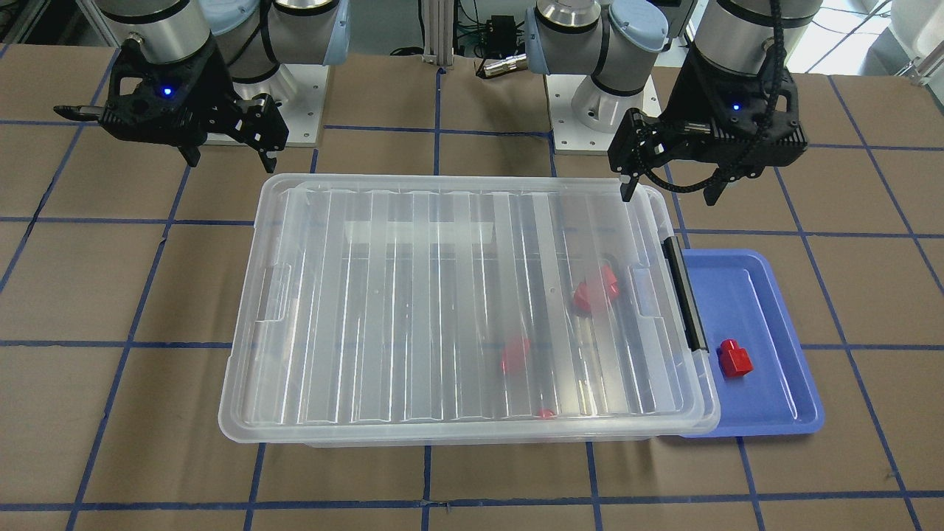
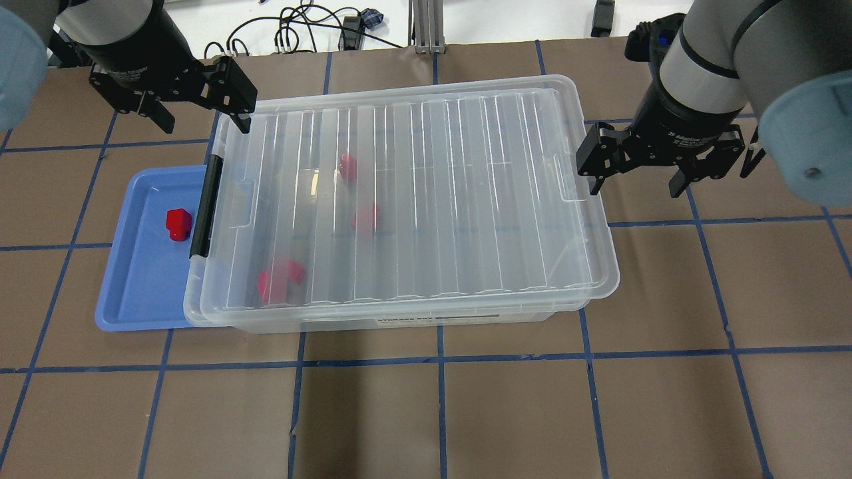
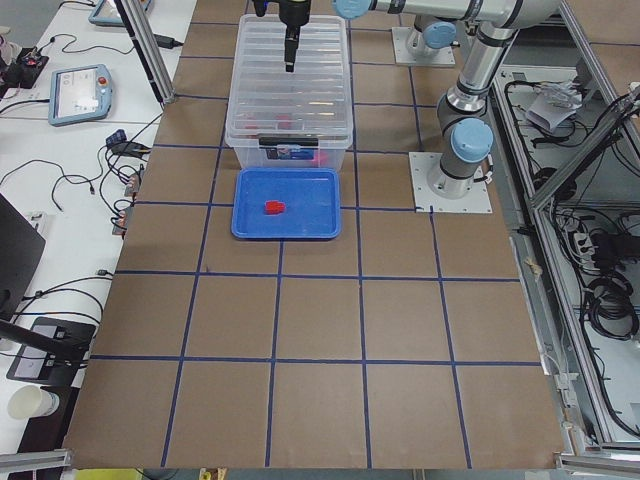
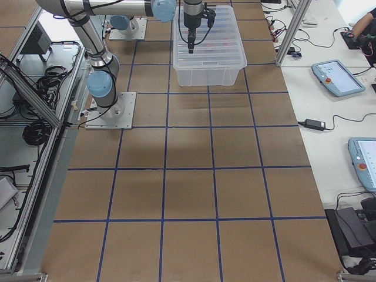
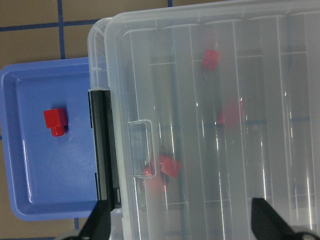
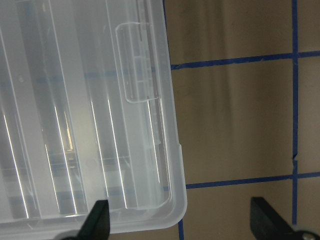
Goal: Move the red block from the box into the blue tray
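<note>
Studded red block (image 2: 178,223) in smooth blue tray (image 2: 143,293); ribbed clear box (image 2: 466,199) lidded; left gripper (image 2: 200,118), right gripper (image 2: 632,187) fingers spread.

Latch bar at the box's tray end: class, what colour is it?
The latch bar is black, clearest in the left wrist view.

One box (image 2: 602,256), one blue tray (image 2: 143,283), one red block (image 2: 178,224) in it (roughly three more boxed).

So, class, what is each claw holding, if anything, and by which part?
Nothing. The left claw and the right claw are both open and empty.
</note>
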`<state>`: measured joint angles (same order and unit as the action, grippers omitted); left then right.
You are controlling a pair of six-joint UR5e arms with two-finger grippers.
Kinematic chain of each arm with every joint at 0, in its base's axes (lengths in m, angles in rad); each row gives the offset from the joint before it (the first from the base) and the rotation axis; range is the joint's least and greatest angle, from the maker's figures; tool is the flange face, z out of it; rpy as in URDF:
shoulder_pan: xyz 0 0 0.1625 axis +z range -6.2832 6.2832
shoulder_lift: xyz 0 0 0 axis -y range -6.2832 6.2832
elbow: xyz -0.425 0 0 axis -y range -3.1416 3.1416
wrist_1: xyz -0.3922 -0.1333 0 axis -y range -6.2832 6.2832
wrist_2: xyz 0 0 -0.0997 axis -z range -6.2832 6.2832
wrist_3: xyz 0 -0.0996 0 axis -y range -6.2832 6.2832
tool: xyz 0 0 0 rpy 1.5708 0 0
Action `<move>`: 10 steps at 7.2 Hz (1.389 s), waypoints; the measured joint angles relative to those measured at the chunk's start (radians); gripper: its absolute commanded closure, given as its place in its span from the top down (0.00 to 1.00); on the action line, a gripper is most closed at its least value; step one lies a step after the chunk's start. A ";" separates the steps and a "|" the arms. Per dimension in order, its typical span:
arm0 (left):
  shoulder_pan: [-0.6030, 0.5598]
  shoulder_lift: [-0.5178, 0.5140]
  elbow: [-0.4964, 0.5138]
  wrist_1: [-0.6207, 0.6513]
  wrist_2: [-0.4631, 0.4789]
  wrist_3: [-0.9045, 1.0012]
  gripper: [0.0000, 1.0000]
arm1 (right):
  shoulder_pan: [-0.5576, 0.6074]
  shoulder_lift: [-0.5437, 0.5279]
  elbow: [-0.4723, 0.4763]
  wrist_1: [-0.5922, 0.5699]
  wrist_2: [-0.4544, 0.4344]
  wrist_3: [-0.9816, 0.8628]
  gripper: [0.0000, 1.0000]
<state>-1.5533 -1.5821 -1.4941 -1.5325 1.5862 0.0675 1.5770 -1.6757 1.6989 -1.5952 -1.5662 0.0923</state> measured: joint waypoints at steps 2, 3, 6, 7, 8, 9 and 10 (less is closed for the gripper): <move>0.000 -0.001 0.000 0.000 0.000 0.000 1.00 | 0.001 -0.002 0.001 -0.002 0.000 0.007 1.00; 0.000 -0.002 0.000 0.001 0.000 0.000 1.00 | 0.001 -0.002 0.000 -0.004 0.000 0.008 1.00; -0.003 0.006 0.001 -0.034 0.005 0.000 1.00 | 0.000 -0.003 0.000 -0.006 -0.001 0.009 1.00; -0.004 0.009 0.001 -0.052 0.005 0.000 1.00 | 0.000 -0.003 0.000 -0.005 -0.001 0.009 1.00; -0.004 0.010 0.001 -0.060 0.004 0.000 1.00 | 0.000 -0.003 0.000 -0.004 -0.002 0.008 1.00; -0.003 0.011 0.001 -0.062 0.002 0.000 1.00 | 0.000 -0.003 0.001 -0.003 -0.002 0.008 1.00; -0.003 0.010 0.002 -0.063 0.000 -0.001 1.00 | 0.000 -0.004 0.000 -0.004 -0.002 0.008 1.00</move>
<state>-1.5561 -1.5718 -1.4921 -1.5953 1.5866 0.0665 1.5769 -1.6795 1.6994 -1.5989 -1.5677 0.1001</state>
